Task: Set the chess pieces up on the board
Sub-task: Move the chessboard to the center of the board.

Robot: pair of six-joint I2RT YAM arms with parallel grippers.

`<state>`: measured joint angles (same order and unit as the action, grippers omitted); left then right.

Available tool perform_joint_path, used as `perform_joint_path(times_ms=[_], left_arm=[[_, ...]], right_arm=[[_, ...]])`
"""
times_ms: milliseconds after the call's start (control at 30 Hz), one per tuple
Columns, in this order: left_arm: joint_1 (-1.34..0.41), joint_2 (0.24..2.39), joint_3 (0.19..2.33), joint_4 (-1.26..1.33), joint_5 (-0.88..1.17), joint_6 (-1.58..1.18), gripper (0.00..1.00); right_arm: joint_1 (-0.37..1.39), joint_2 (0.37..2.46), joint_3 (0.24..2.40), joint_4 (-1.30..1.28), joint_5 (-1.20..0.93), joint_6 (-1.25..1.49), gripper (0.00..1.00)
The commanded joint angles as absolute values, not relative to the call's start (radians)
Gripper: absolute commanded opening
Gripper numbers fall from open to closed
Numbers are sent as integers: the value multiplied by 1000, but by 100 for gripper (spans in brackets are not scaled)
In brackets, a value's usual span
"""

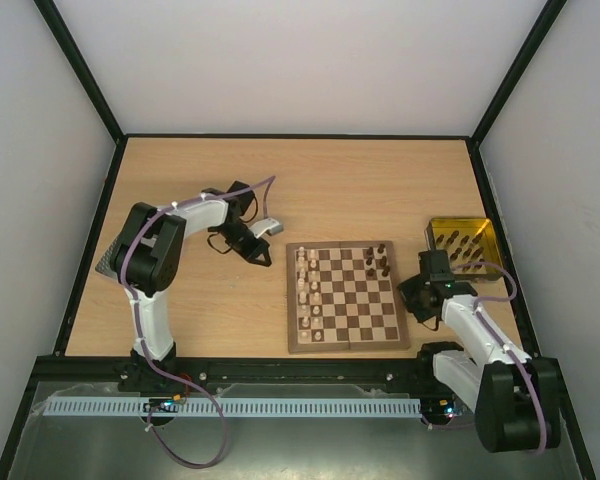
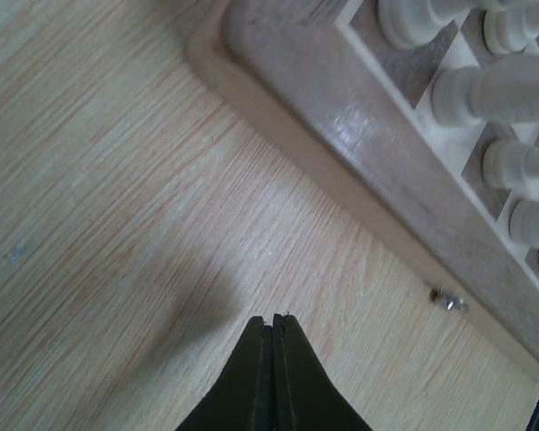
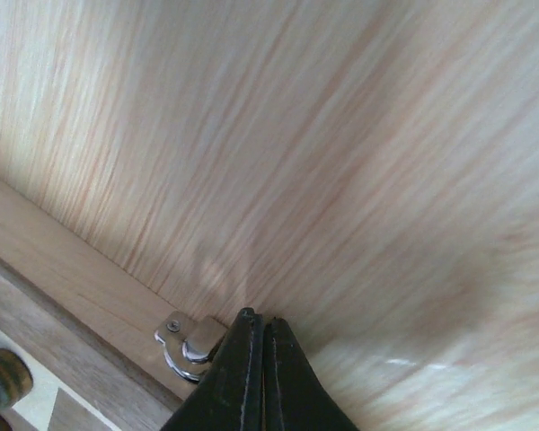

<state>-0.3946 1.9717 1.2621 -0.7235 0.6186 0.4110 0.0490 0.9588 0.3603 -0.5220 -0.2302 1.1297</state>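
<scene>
Two closed pincers (image 1: 263, 259) (image 1: 411, 304), beside board (image 1: 355, 305) edges

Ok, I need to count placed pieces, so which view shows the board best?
The top external view: the whole board shows, cream pieces down its left side, a few dark pieces far right. The left wrist shows only a frame edge with some cream pieces; the right wrist only a frame strip with a metal clasp.

No text, label, brand, number or sign can be read in any view, neither on the board (image 1: 348, 346) nor the table (image 1: 380, 190).
</scene>
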Motion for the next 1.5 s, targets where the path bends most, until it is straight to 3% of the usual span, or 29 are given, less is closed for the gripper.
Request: perform_joint_path(times_ms=[0,633,1467], left_arm=[[-400,1980,1227,-712,602,405,2],[-309,1903,1115,-697,497,442,2],[-173,1945,1142,-676,423,462,2]], right_arm=[[149,1003,358,-443,-258,1212,2],[539,1262,472,-217,-207,1388,2],[578,1469,614,-147,-227,1357,2]])
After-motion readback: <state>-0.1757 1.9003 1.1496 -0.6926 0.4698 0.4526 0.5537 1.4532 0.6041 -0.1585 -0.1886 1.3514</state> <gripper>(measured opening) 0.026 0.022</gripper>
